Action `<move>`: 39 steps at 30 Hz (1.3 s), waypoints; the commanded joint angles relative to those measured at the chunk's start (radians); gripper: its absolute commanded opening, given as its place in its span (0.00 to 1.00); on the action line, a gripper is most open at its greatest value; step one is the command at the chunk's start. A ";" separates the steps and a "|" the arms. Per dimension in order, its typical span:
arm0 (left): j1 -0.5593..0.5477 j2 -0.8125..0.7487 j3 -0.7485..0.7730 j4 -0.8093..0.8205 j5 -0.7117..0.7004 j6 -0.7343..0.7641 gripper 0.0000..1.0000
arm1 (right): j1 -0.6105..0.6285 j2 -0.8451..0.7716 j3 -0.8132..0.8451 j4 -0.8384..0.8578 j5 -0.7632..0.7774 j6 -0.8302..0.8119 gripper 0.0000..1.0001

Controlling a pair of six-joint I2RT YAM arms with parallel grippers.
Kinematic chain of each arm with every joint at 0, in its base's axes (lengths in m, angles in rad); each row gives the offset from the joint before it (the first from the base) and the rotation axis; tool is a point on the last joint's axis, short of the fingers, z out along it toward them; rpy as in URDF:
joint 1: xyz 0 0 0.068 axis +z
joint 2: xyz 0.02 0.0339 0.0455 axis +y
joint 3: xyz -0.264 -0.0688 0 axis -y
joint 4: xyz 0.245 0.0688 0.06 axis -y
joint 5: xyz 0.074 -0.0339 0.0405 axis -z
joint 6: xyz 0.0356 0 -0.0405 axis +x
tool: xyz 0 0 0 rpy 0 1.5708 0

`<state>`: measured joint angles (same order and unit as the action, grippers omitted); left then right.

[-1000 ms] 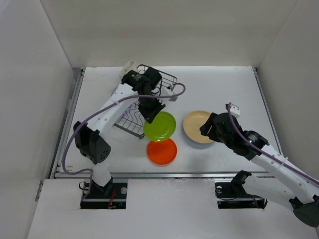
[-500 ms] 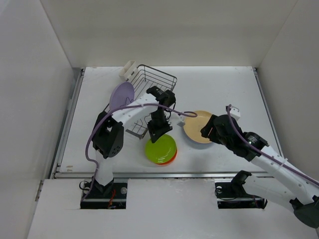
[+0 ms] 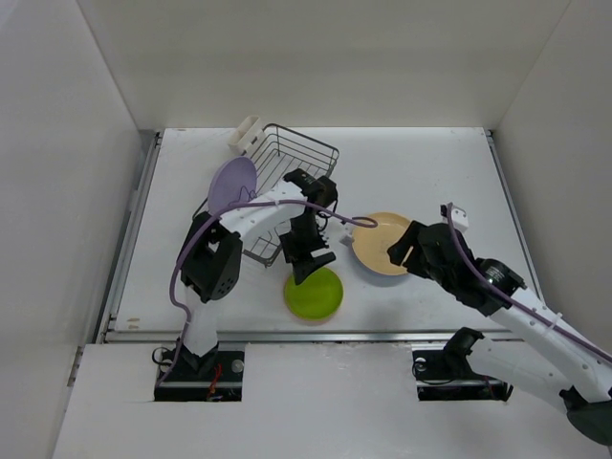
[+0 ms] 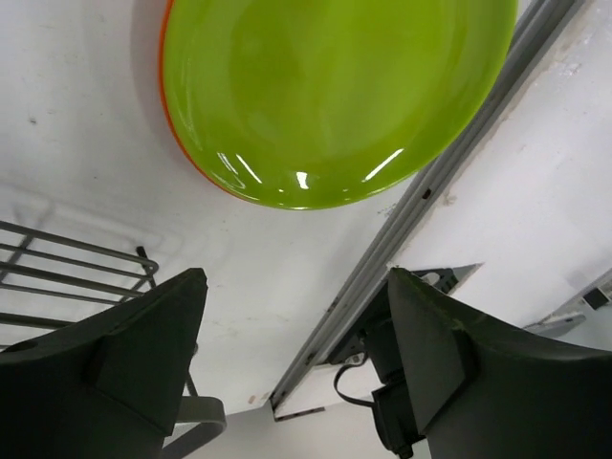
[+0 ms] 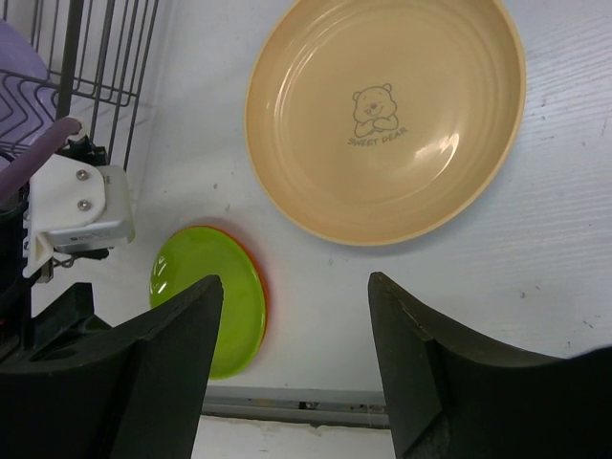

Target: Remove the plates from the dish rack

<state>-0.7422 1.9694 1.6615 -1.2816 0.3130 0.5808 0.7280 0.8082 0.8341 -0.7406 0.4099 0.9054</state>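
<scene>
White table (image 3: 430,163), white walls on three sides: your left gripper (image 4: 296,287) hangs with its jaws spread wide and nothing between them, just above the rack-side edge of the lime green plate (image 3: 314,293). That plate lies on top of the red-orange plate (image 4: 164,48), of which only a thin rim shows, near the table's front edge. Behind the pair stands the dish rack (image 3: 316,158), with a cream plastic piece (image 3: 246,133) at its far left corner and the lavender plate (image 3: 233,184) standing on edge at its left end. To the right, the tan plate (image 3: 375,239), printed with a small bear, lies flat on the table, apart from the stack. Your right gripper (image 5: 295,287) hovers at that plate's near right edge, its jaws likewise wide apart and empty.
</scene>
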 commanded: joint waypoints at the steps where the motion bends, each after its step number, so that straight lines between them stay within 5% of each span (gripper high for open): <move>1: 0.010 -0.098 -0.018 0.021 -0.048 -0.013 0.75 | 0.008 -0.049 0.014 -0.031 0.000 0.007 0.68; 8: 0.020 -0.367 -0.092 0.050 -0.080 -0.076 0.79 | 0.008 -0.109 -0.018 -0.060 -0.033 0.007 0.73; 14: 0.081 -0.664 -0.222 0.169 -0.184 -0.139 0.99 | 0.008 -0.211 0.013 -0.115 -0.089 0.016 0.74; 19: 0.147 -0.930 -0.380 0.292 -0.247 -0.127 0.99 | 0.008 -0.297 0.076 -0.217 -0.088 0.007 0.76; 39: 0.351 -0.922 -0.474 0.522 -0.583 -0.311 0.99 | 0.008 -0.422 0.046 -0.201 -0.092 0.018 0.76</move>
<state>-0.4107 1.0645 1.1931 -0.8085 -0.2035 0.3073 0.7280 0.3927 0.8730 -0.9405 0.3138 0.9203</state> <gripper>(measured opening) 0.993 0.756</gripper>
